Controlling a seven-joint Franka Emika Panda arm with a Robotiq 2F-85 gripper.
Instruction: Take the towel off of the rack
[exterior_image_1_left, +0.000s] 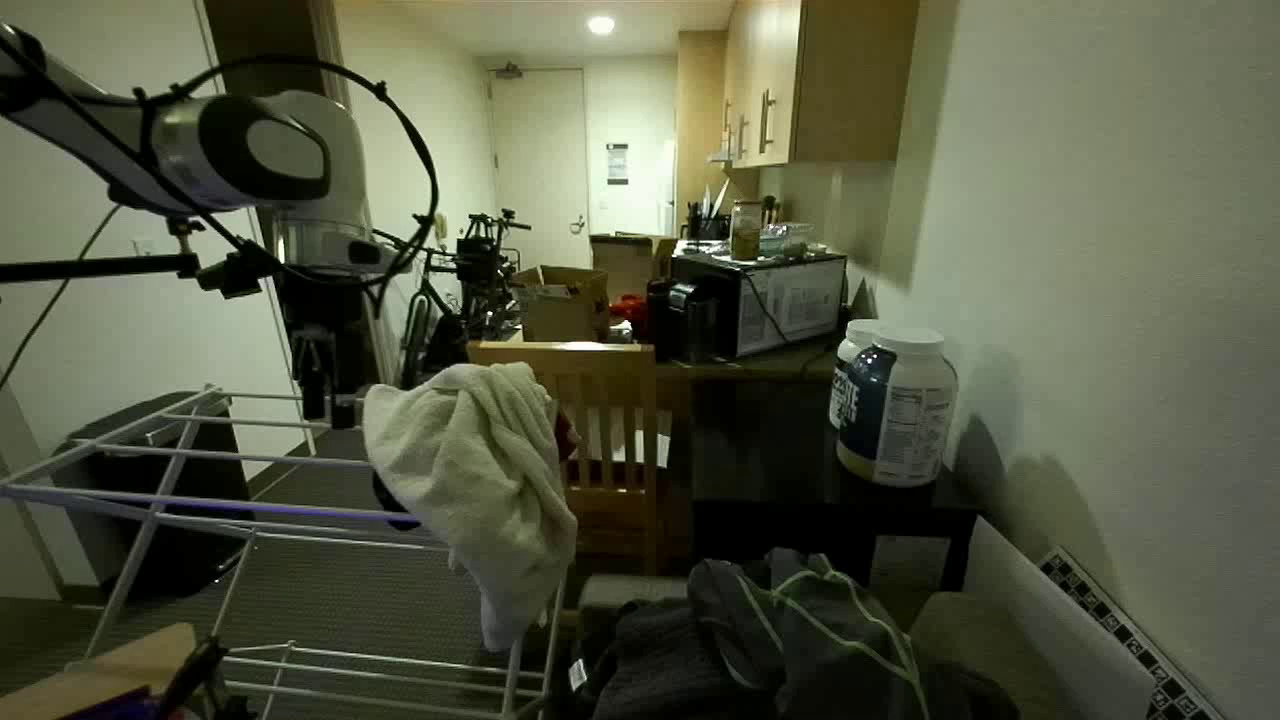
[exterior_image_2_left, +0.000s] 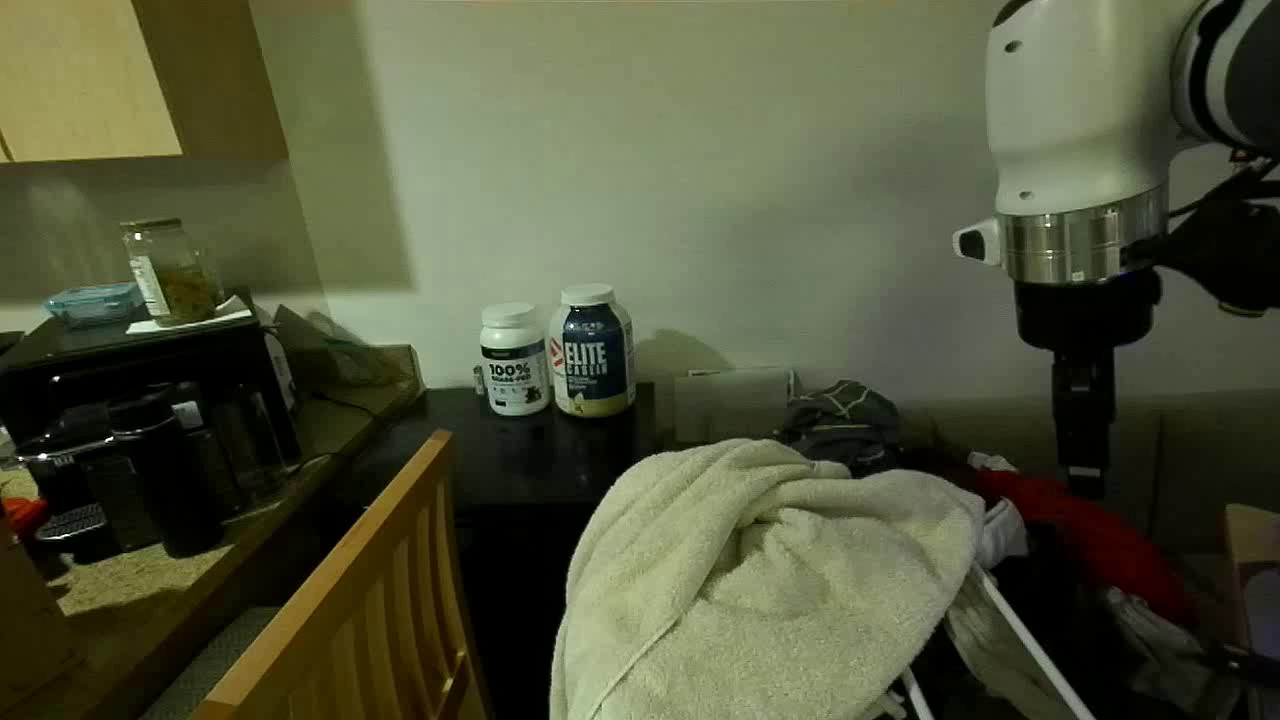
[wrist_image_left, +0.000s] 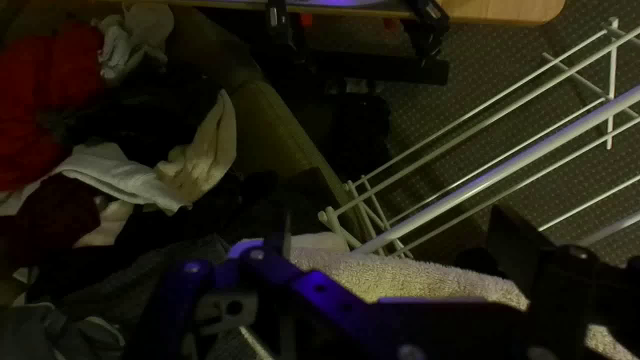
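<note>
Clearly the gripper (exterior_image_1_left: 328, 408), at left, gapes wide with nothing between; just right of it the towel (exterior_image_1_left: 470, 470) drapes over the rack (wrist_image_left: 500, 171), so straddling its bunched top and pinching only cloth should serve. Farther right, a far jar (exterior_image_1_left: 745, 235) holds something brownish; a nearer tub (exterior_image_1_left: 900, 415), perhaps powder.

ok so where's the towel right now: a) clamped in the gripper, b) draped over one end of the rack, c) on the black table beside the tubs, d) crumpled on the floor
b: in an exterior view the towel hangs over one end of the rack, and in the wrist view the gripper stands open, not closed on it.
</note>
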